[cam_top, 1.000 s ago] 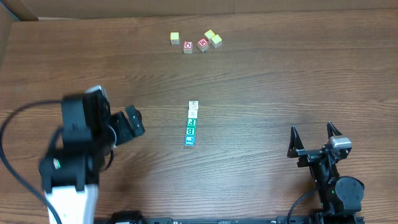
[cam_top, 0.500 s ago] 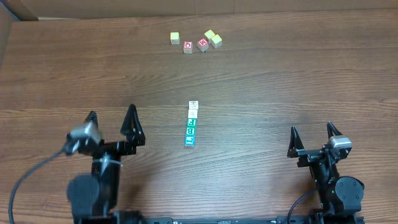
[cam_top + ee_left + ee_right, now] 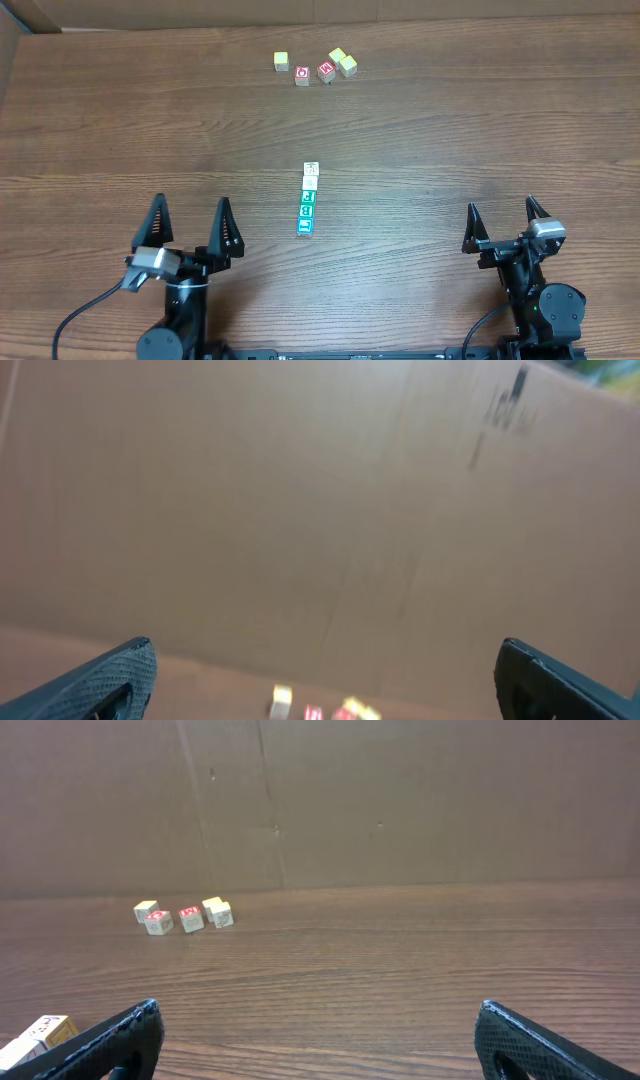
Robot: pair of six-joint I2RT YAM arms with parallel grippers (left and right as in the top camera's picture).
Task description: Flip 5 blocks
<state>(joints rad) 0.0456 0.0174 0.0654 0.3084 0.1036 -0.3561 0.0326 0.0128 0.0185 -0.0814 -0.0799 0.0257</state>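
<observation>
Left tool [image 3: 190, 201] has swung back, gaping empty like right tool [image 3: 500, 205]; blocks [image 3: 308, 198] form a white-green-blue column.

The left wrist view is smeared throughout. The small yellow-faced and red-faced wooden cubes [image 3: 318, 710] are soft blots cut by the lower edge, and only the tips of the left gripper's black fingers [image 3: 105, 678] show. In the right wrist view, the row of five small wooden letter blocks [image 3: 38, 1034] is cut off at the lower left corner beside the right gripper's finger [image 3: 112, 1042]. Overhead, the marks printed on the blocks [image 3: 308, 199] are too small to read.
</observation>
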